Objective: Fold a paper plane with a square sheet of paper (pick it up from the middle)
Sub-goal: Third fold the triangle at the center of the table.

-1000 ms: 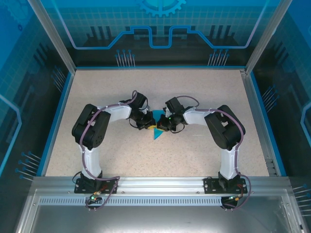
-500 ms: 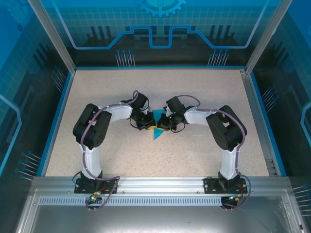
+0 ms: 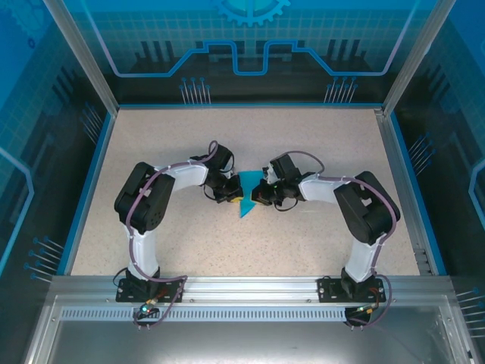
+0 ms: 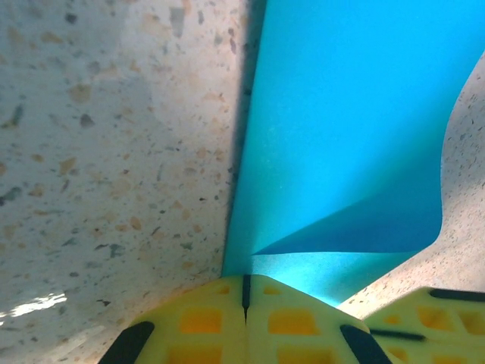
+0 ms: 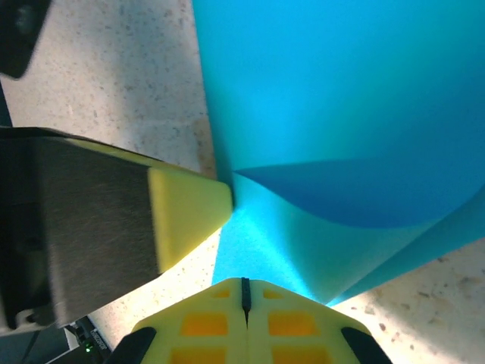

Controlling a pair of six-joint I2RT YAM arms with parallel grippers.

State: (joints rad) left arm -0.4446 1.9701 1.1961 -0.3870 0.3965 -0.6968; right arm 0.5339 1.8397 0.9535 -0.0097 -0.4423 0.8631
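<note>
Right arm (image 3: 364, 212) swung outward; paper (image 4: 341, 114) curled, creased.

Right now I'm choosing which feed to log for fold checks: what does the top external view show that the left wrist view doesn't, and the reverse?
Top external: the left arm and right arm reach inward from their bases, wrists together over the blue paper, whose point aims toward the bases. Left wrist: the left gripper shut on the paper's edge, a flap curling over, and the right gripper close alongside. Shared: the blue paper on the speckled table.
</note>
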